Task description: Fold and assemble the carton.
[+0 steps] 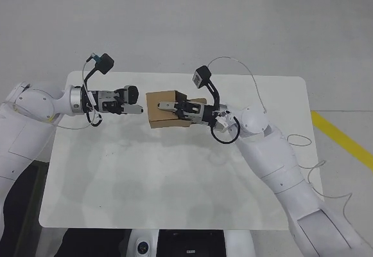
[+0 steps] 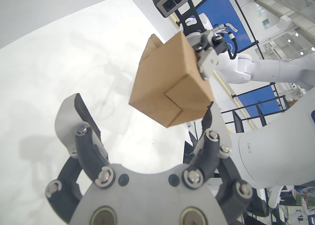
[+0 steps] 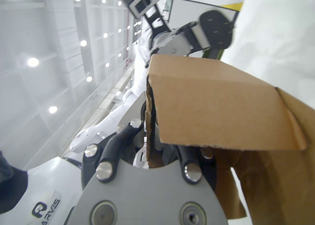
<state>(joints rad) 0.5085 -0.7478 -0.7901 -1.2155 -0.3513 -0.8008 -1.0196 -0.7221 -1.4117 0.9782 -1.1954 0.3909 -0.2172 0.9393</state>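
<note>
The brown carton point(image 1: 164, 122) hangs above the white table point(image 1: 173, 186). The right gripper point(image 1: 173, 108) clamps one of its side walls. The carton's folded, interlocked end faces the left gripper point(image 1: 139, 108), which sits just beside that end, jaws spread wide and holding nothing. The loose flaps lie at the carton's far end, toward the right arm. The gap between the carton and the left gripper looks clear.

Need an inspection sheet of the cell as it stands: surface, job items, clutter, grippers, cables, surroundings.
Surface: white table, rounded corners.
Job's things: brown carton, held above the table; the end facing the left arm is closed by flaps.
Clutter: nothing seen.
Grippers: right gripper shut on the carton; left gripper open, facing the carton, apart from it.
Cables: thin cable arcs from the right wrist camera over the table.
Surroundings: yellow floor tape; blue panels.
</note>
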